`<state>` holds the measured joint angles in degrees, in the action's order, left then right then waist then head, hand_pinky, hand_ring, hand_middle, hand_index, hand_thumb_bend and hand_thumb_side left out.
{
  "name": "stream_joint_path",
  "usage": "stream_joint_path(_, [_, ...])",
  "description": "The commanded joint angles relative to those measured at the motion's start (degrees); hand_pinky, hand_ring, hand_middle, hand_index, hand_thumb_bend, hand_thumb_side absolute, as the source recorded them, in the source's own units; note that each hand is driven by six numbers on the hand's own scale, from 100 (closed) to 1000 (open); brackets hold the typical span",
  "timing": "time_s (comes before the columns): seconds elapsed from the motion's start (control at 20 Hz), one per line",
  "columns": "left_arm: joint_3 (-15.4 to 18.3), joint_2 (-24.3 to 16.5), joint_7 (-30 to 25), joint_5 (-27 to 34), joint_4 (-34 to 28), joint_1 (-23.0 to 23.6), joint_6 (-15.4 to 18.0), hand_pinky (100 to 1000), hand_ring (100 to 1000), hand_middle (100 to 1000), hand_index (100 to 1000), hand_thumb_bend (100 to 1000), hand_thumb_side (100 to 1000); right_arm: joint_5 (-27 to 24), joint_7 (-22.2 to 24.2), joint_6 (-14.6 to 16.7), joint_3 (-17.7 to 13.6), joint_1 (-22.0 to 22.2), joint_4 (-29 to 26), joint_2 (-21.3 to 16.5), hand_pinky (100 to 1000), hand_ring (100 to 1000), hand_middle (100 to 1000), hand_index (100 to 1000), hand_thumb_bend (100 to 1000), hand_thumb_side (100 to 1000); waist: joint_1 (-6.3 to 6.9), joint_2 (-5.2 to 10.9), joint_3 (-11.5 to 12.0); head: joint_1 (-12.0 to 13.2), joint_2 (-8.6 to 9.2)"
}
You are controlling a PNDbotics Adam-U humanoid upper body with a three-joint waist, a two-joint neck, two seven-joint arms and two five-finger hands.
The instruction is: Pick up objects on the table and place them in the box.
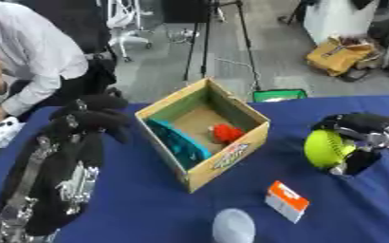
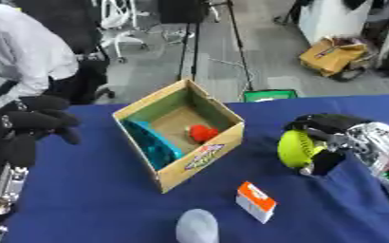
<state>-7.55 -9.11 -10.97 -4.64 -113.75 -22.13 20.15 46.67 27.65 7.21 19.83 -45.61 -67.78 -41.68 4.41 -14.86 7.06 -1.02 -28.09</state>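
Cloth, cardboard and black hands — how the surfaces look

The table (image 1: 148, 213) wears a matt blue cloth, smooth with a few soft folds; the box (image 1: 231, 159) is light brown cardboard, its inner walls green, with a printed label on its front wall; the left hand (image 1: 86, 121) looks matt black like fabric, above a forearm of bright silver metal — the right hand (image 2: 335, 130) is matt black too, curled round a yellow-green ball (image 2: 296, 148) with a faintly fuzzy skin; the small orange-and-white carton (image 1: 287, 201) looks like printed card, the pale grey rounded thing (image 1: 234, 227) smooth and matt
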Motion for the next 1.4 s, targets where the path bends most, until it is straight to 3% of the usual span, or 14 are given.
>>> stream_joint_path(0.05, [0.2,-0.5,0.2,0.0,-0.8,-0.7,-0.1,541,697,751,721,100,533,-0.9,0.4,-0.6,0.3,0.1,-0.2,-1.9,544,555,807,855,402,254,-0.14,0.65,-0.1,0.1,0.68])
stream_joint_path(0.3, [0.1,-0.4,0.2,0.0,-0.8,-0.8,-0.2,540,697,751,721,100,533,-1.9,0.2,-1.1,0.3,-0.1,-0.4,-2.0,511,531,754,761,377,225,-0.18,0.67,-0.1,0.1,0.67])
stream_joint_path(0.65, [0.0,-0.4,0.1,0.0,-0.8,-0.8,-0.2,538,698,751,721,100,533,-2.8,0.6,-1.2,0.4,-0.5,-0.7,-2.3,499,511,677,719,348,226,-0.37,0.66,0.1,0.2,0.69])
stream_joint_path(0.9, [-0.1,-0.4,0.1,0.0,-0.8,-0.8,-0.2,537,698,750,721,100,533,-3.7,0.3,-1.4,0.4,-0.8,-1.2,-2.6,475,480,573,665,309,219,-0.54,0.63,0.1,0.3,0.63])
stream_joint_path(1.4, [-0.2,-0.5,0.0,0.0,-0.8,-0.8,-0.4,530,699,750,721,100,532,-4.4,-0.7,-1.7,0.6,-1.8,-2.0,-3.0,448,443,487,596,261,222,-0.69,0.68,0.2,0.4,0.78])
